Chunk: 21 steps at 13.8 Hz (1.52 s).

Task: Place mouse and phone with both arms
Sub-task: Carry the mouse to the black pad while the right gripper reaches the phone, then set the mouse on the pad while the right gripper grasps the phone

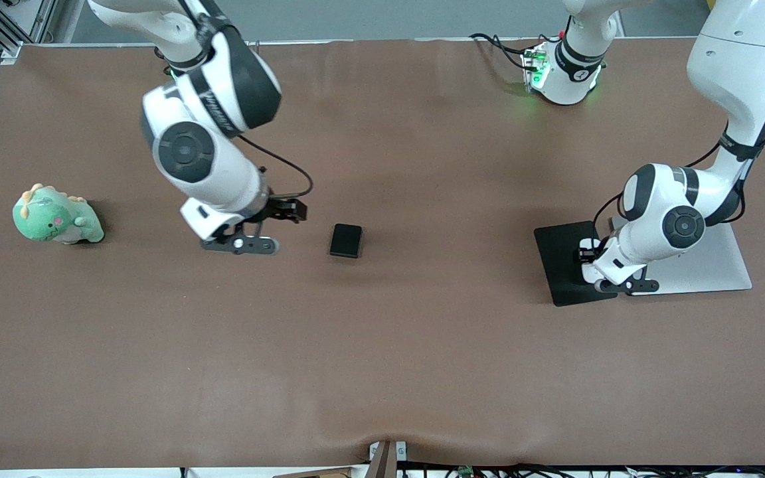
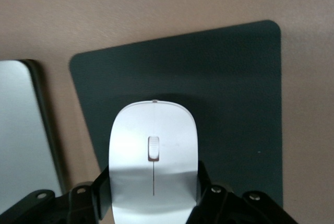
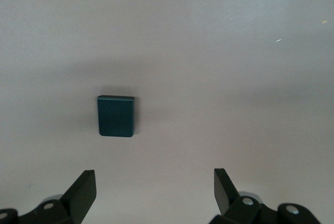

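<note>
Lying flat on the table (image 1: 382, 372), the phone (image 1: 346, 240) sits just beside the right pincer (image 1: 250, 244), whose fingers stand apart. Left pincer (image 2: 153, 203), clamped on the mouse (image 2: 153, 156), hangs over the mat (image 1: 565, 262).

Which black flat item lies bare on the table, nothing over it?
The small black rectangular phone, beside the open right gripper. The larger black mat has the left gripper over it, holding the white oval mouse.
</note>
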Tool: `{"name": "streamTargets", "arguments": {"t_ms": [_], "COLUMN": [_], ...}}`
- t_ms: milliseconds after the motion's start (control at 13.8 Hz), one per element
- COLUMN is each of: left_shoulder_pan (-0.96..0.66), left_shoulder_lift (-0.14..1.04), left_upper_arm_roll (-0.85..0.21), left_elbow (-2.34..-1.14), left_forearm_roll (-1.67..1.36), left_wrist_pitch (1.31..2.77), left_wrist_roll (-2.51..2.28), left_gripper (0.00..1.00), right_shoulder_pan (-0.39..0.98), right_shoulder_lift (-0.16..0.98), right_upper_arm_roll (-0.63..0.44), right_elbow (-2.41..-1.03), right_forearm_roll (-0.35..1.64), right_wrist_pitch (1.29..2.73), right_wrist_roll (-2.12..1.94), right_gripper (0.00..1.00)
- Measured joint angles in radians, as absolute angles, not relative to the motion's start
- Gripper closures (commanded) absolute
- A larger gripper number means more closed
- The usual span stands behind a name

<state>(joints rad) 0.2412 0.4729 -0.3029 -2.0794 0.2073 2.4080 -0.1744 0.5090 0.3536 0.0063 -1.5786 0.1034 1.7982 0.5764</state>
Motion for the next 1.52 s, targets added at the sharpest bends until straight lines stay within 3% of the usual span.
{"name": "streamTargets", "arguments": {"t_ms": [290,725,797,870,942,1014,1522], "left_shoulder_pan": [0.243,0.243,0.243,0.243,0.243,0.243,0.246], "left_shoulder_lift": [0.479,0.480,0.482,0.485,0.488,0.490,0.427], "left_upper_arm_roll": [-0.303,-0.327,-0.328,-0.328,-0.328,-0.328,-0.329], "left_elbow": [-2.116,-2.119,-2.120,-2.120,-2.120,-2.120,-2.084], "left_forearm_roll": [0.207,0.207,0.207,0.207,0.207,0.207,0.207], "left_wrist_pitch": [2.490,2.495,2.495,2.495,2.496,2.497,2.476], "left_wrist_roll": [-0.177,-0.210,-0.211,-0.212,-0.212,-0.212,-0.213], "left_gripper": [1.00,1.00,0.89,0.51,0.07,0.00,0.00], "right_shoulder_pan": [0.556,0.612,0.615,0.615,0.616,0.618,0.656], "right_shoulder_lift": [0.409,0.499,0.513,0.525,0.538,0.553,0.672], "right_upper_arm_roll": [0.006,0.006,0.006,0.006,0.005,0.005,0.005], "right_elbow": [-1.616,-1.657,-1.660,-1.661,-1.662,-1.664,-1.669], "right_forearm_roll": [0.104,0.104,0.104,0.104,0.104,0.104,0.104], "right_wrist_pitch": [1.875,2.050,2.065,2.078,2.093,2.117,2.308], "right_wrist_roll": [0.596,0.683,0.688,0.689,0.689,0.689,0.708], "right_gripper": [0.00,0.00,0.00,0.00,0.00,0.00,0.00]}}
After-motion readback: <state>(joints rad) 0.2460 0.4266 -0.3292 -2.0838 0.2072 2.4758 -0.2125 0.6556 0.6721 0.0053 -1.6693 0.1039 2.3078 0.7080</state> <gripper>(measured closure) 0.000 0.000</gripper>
